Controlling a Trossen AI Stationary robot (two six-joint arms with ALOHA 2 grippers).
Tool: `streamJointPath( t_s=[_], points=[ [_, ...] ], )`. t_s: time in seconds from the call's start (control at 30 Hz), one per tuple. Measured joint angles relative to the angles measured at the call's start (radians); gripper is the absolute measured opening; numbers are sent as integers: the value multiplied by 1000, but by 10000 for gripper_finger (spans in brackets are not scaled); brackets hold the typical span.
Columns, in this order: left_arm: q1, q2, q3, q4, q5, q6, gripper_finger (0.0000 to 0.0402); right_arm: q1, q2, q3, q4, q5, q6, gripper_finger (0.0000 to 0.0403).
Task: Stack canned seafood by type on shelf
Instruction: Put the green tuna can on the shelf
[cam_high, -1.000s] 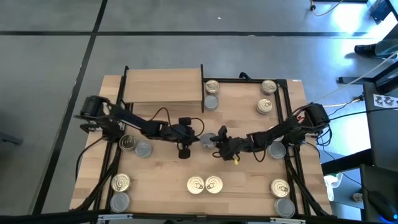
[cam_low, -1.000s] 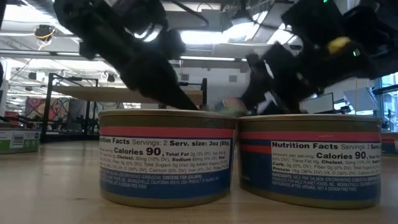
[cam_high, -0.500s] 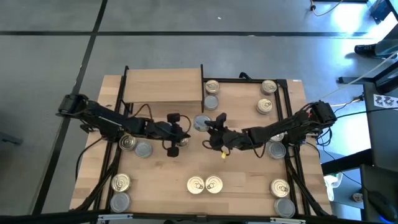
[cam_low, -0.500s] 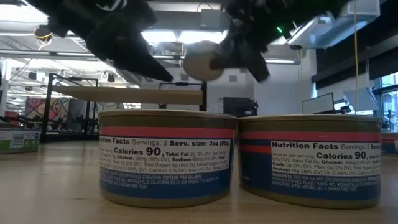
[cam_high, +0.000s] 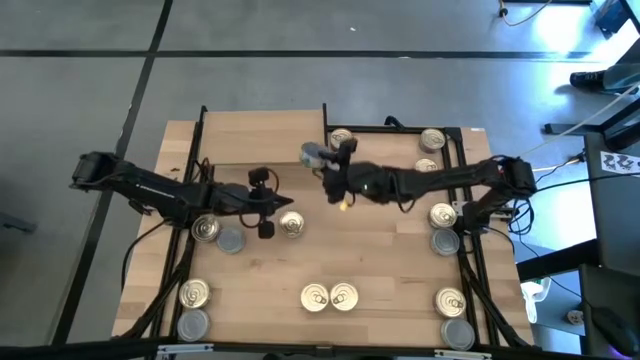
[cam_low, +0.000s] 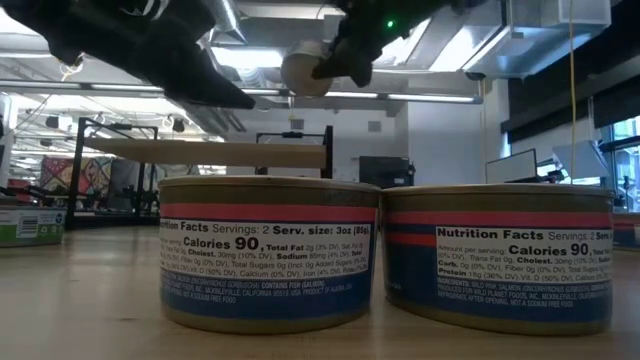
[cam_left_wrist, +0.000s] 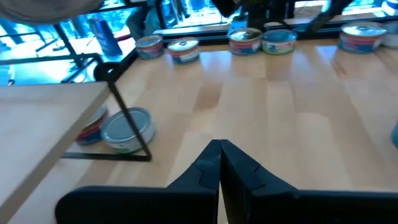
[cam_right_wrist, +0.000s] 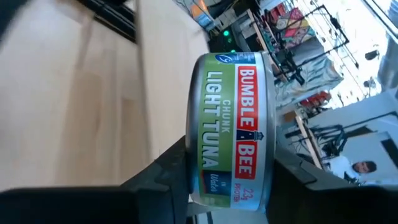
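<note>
the left gripper (cam_high: 266, 203), fingers pressed together on nothing, hangs over the table just left of a gold-lidded tin (cam_high: 291, 224). the right gripper (cam_high: 322, 160) is clamped on a light tuna tin (cam_right_wrist: 233, 127), held on edge in the air at the right-hand edge of the shelf (cam_high: 260, 136). the tin could clip the shelf's black post (cam_high: 326, 140) or land on its rim and roll.

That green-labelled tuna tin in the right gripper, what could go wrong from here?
The right gripper holds the green-labelled round tuna tin tipped on its side in the air by the light-wood shelf corner. It may slip, or land on edge and roll. The black shelf post is close enough to clip.
</note>
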Motion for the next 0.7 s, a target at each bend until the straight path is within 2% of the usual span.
streamJointPath(
  t_s=[0.2, 0.33, 0.43, 0.5, 0.7],
  points=[
    [44, 8, 0, 1, 0, -19, 1, -125, 21, 1, 40, -147, 120, 144],
    [47, 8, 0, -2, 0, -32, 1, -148, 59, 1, 71, -152, 162, 144],
    [46, 8, 0, -8, 0, -32, 1, -134, 97, 33, 44, -88, 176, 144],
    [46, 8, 0, -20, 0, -35, 1, -131, 125, 83, -30, -37, 183, 144],
    [46, 8, 0, -32, 0, -35, 1, -134, 246, 292, -282, 22, 288, 144]
  ],
)
